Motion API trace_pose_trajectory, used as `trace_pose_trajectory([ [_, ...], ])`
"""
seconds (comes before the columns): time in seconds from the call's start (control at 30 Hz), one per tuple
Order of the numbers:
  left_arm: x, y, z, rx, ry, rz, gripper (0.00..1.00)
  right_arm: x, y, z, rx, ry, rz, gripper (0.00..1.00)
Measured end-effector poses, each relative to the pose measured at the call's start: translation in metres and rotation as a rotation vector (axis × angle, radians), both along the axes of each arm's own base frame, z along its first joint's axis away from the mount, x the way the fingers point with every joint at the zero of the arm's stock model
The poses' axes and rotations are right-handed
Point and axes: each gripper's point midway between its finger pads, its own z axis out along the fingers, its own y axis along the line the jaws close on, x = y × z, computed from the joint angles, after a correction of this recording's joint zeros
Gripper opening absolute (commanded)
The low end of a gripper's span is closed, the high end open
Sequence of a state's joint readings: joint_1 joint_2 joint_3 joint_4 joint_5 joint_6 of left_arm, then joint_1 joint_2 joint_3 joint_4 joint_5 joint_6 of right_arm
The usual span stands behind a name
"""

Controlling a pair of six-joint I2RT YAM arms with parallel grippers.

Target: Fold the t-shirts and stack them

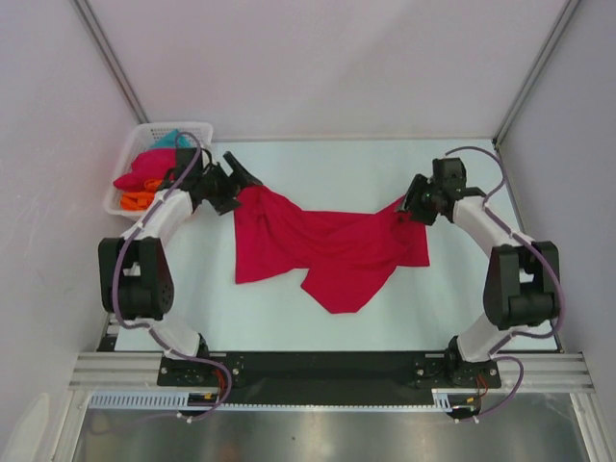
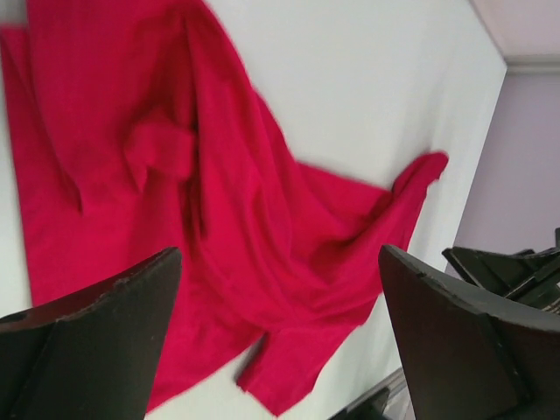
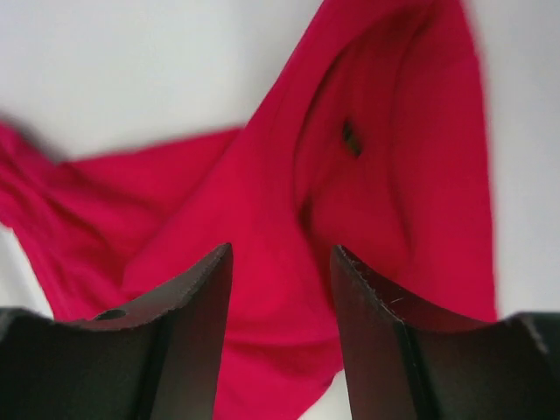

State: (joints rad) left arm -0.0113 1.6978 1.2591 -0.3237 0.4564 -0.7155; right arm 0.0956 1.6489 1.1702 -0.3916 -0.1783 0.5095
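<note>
Because the crimson t-shirt (image 1: 327, 250) lay rumpled on the white table (image 1: 318, 159) rather than flat, the main risk was that any fold begun from this state would trap its twisted middle and doubled hem. The bundle would then be lopsided and would stack badly. The shirt stretched between the 2 grippers, with 1 upper corner beside the left gripper (image 1: 245, 173) and the other under the right gripper (image 1: 402, 210). The left gripper's fingers stood spread wide with nothing between them. The right gripper's fingers were parted more narrowly above the cloth and pinched nothing, as far as its wrist view showed. A second risk was that a fresh pinch at either corner could catch 2 layers instead of 1, since the cloth was bunched there. The right fingers, being clear of the fabric, were unlikely to snag it and drag it if that arm moved off. The left arm sat close to the white mesh basket (image 1: 192, 126), so a wide swing might have nudged it. By count, there was 1 shirt on the table and 1 basket. The basket held 3 visible colours of garment, crimson-pink (image 1: 144, 175), orange (image 1: 135, 200) and teal (image 1: 171, 140), though how many pieces made up each could not be told. There were 2 arms.
</note>
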Motion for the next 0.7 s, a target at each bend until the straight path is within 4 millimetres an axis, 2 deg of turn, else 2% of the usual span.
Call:
trace_pose_trajectory([
  [0.13, -0.049, -0.019, -0.011, 0.001, 0.006, -0.047, 0.99, -0.056, 0.043, 0.002, 0.007, -0.008, 0.098, 0.52],
  [0.23, -0.084, -0.03, -0.033, 0.001, 0.044, -0.073, 1.0, -0.108, 0.081, -0.011, 0.016, 0.02, 0.198, 0.51],
  [0.33, -0.107, -0.034, -0.052, 0.002, 0.077, -0.086, 0.99, -0.146, 0.097, -0.026, 0.008, 0.061, 0.245, 0.5],
  [0.43, -0.125, -0.037, -0.066, 0.007, 0.094, -0.096, 1.0, -0.177, 0.103, -0.039, -0.007, 0.089, 0.265, 0.5],
  [0.57, -0.142, -0.048, -0.078, 0.0, 0.09, -0.121, 1.0, -0.198, 0.11, -0.053, -0.021, 0.126, 0.276, 0.5],
  [0.7, -0.161, -0.06, -0.096, -0.007, 0.115, -0.15, 1.0, -0.206, 0.116, -0.065, -0.045, 0.153, 0.276, 0.5],
])
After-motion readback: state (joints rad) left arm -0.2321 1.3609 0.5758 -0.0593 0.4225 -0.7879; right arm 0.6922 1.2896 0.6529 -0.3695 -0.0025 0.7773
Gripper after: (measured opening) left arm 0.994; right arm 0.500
